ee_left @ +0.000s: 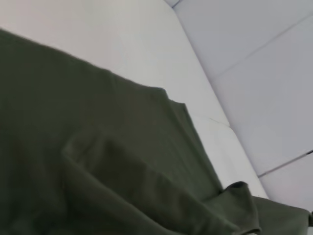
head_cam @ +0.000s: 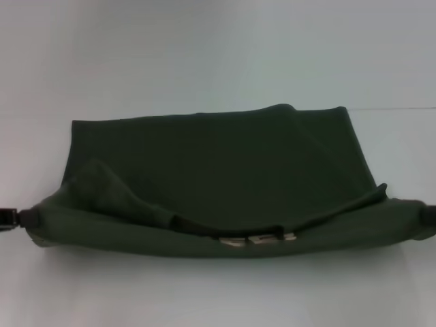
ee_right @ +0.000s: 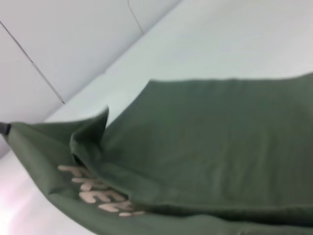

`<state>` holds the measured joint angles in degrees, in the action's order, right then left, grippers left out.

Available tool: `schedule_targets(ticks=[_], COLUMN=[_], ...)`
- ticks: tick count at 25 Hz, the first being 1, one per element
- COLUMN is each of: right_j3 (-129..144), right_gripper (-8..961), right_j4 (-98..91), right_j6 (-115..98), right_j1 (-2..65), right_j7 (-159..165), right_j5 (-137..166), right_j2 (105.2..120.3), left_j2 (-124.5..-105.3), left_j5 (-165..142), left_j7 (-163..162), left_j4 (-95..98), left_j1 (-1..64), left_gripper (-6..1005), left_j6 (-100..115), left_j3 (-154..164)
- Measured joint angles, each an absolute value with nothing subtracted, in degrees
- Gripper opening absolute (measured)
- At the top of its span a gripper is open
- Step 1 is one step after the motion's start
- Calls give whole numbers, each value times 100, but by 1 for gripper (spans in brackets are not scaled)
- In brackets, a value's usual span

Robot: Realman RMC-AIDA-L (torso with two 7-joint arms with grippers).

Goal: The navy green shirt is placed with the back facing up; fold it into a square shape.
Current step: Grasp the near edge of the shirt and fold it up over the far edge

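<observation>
Head view: the navy green shirt (head_cam: pixel 211 177) lies across a pale tabletop (head_cam: pixel 204 293), its near edge lifted and stretched between the left gripper (head_cam: pixel 10 219) and right gripper (head_cam: pixel 429 216), each clamped on a corner at the frame edges. Pale lettering (head_cam: pixel 255 239) shows at the near fold.

Left wrist view: shirt cloth (ee_left: pixel 88 161) over the table; a grey panelled wall (ee_left: pixel 264 73) lies beyond.

Right wrist view: folded shirt (ee_right: pixel 210 147) with lettering (ee_right: pixel 98 191); a seamed wall (ee_right: pixel 63 39) stands behind.

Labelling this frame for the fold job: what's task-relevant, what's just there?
In the job:
- dark olive-green knit shirt, near edge lifted
- left gripper at its left end
- right gripper at its right end

Just there:
- white table
</observation>
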<state>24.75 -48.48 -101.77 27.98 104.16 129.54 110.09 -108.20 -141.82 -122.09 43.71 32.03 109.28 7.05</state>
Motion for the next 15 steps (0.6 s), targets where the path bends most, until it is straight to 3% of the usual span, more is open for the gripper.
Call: schedule_targets(ticks=[9, 15], right_j3=[2081, 2123], right_gripper=[73, 79], right_j4=[-4206, -3798], right_j6=[-9651, -8234], right_j1=[3126, 3686], right_j7=[10593, 10913], right_j5=[12300, 12215], right_j2=[10710, 10730], left_j2=[-10622, -10633], left_j5=[-13746, -13236], left_j7=[-12599, -12585], left_j4=[4110, 3470], left_j1=[3631, 3917], left_gripper=[-1, 0], left_j6=[10439, 9142], left_j3=[340, 405])
